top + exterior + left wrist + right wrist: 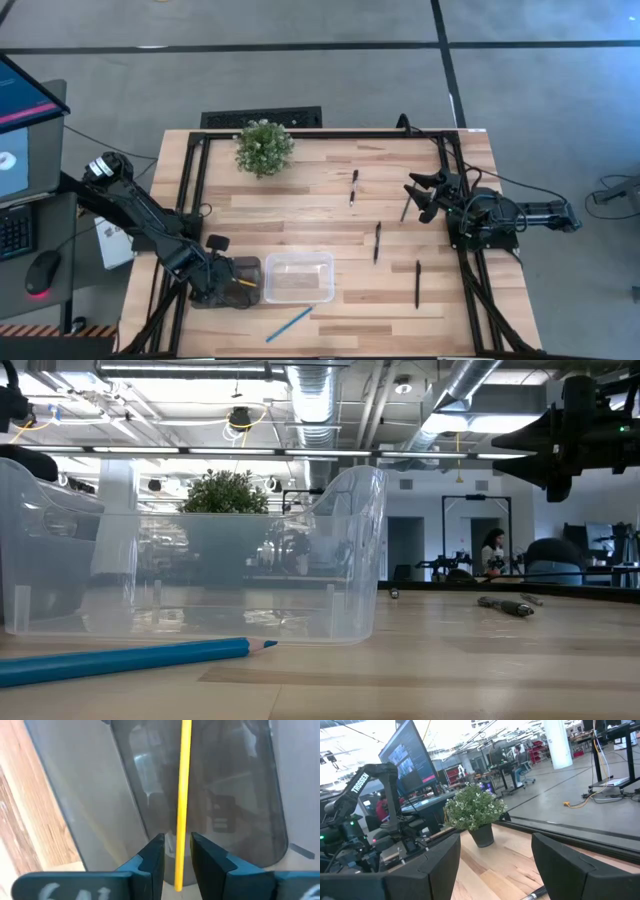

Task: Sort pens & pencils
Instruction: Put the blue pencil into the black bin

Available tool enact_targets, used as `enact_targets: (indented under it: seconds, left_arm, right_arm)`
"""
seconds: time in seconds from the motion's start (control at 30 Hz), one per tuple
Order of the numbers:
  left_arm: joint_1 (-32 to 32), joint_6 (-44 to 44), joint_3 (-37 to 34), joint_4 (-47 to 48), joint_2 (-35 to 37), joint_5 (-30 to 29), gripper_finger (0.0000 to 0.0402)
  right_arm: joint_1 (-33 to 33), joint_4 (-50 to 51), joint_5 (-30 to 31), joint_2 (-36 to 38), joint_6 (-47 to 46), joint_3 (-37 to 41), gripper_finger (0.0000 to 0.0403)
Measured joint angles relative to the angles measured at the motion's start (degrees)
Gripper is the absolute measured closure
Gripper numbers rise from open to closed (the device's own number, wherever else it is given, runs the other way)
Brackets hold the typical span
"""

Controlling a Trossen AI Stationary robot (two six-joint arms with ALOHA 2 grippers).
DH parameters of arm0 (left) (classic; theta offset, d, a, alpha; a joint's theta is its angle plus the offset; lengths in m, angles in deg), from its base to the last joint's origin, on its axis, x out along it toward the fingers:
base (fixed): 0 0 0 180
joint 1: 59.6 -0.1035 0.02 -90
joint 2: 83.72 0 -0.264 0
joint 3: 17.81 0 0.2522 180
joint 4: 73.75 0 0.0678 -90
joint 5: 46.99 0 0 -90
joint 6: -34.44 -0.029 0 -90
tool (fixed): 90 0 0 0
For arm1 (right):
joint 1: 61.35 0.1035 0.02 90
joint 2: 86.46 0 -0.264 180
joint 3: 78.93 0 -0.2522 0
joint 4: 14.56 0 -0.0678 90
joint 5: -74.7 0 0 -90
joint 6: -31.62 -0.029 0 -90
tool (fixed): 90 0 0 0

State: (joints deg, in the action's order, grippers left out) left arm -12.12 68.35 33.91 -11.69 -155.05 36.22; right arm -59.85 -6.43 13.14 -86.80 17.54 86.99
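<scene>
Left end effector (238,282) sits at the near-left of the counter (330,190), over a darker tinted bin (240,272) that stands just beside the clear bin (298,276). Its fingers (152,857) are opening around the yellow pencil (183,795); left wrist view shows the pencil running straight out from between them over the tinted bin's inside. My read: step in hand is dropping the yellow pencil into that bin.

Blue pencil (288,324) lies flat on the counter, just in front of the clear bin, apart from it. Low view shows it lying across the foreground, sharpened tip near the bin's corner.

Pens all loose on the counter, right of centre:
- pen one (353,187), far side, right of the plant (263,146)
- pen two (377,241), mid counter
- pen three (417,283), near-right
- pen four (405,207), right by the right end effector

Right end effector (422,197) hovers at the right edge, fingers spread apart, holding nothing. Right wrist view shows a pen end (536,895) on the wood just below.

Next, as I judge it: left finishes opening to release the yellow pencil, then goes for the blue one, a short reach. It lies flat, so a low top-down pinch across its width. Right is well placed to descend on pen four. Can't tell which bin the pens belong in.
</scene>
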Motion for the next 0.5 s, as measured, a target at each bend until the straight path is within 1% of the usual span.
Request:
enact_targets:
  seconds: [0.17, 0.37, 0.5]
  left_arm:
    - [0.00, -0.28, 1.81, 1.25, 0.03, -0.03, 0.0319]
    - [0.00, -0.16, 6.78, 6.21, 0.07, -0.11, 0.0319]
    - [-0.01, 1.28, 10.46, 6.34, 0.07, -1.16, 0.0319]
  right_arm:
    - [0.00, 0.00, 0.02, 0.00, 0.01, 0.00, 0.0135]
    - [0.00, 0.02, 0.02, 0.00, 0.04, 0.00, 0.0135]
    - [0.00, 0.02, 0.02, 0.00, 0.04, 0.01, 0.0135]
